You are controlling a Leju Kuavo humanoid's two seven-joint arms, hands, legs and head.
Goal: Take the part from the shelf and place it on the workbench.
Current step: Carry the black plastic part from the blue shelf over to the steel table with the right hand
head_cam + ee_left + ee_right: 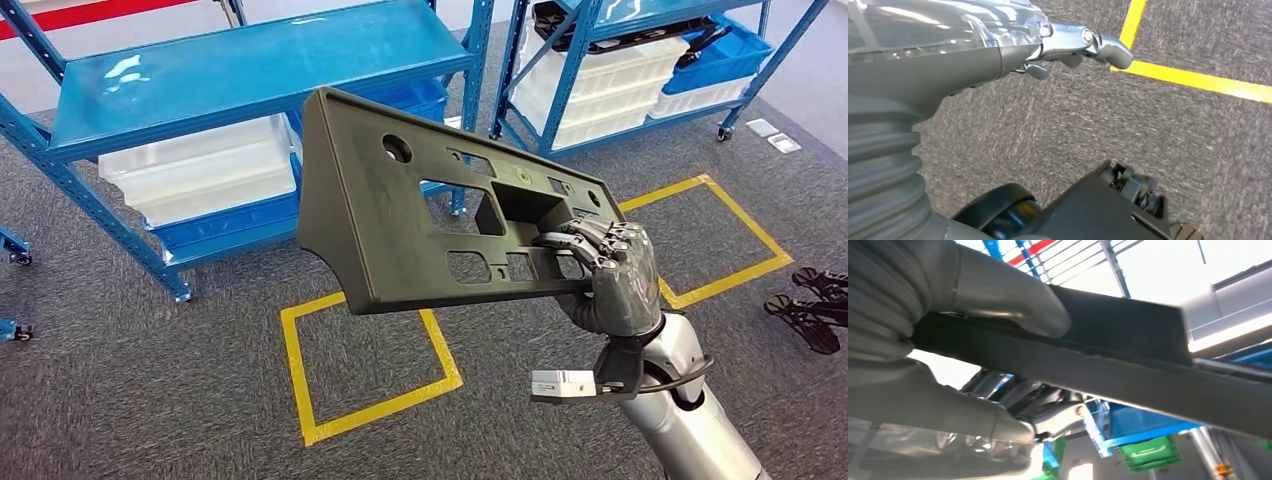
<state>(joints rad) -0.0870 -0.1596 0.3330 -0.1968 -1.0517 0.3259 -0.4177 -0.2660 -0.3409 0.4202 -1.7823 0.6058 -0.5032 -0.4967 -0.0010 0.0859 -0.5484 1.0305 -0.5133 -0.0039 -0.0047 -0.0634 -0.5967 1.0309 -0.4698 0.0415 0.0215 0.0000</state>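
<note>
A long dark grey plastic part [400, 230] with several cut-outs and holes hangs in the air over the carpet, tilted, in front of the blue shelf. My right hand [605, 270] grips its right end, fingers curled through a cut-out and over the lower edge. In the right wrist view the thumb [998, 300] presses on one face of the part [1128, 355] and the darker fingers wrap the other side. My left hand [998, 45] hangs over the carpet and holds nothing, its fingers stretched out loosely.
A blue shelf [250, 70] with white bins [200, 170] stands behind the part; a second blue rack [640, 60] with bins is at the back right. Yellow tape squares [370, 400] [740, 230] mark the grey carpet. A dark object sits at the right edge.
</note>
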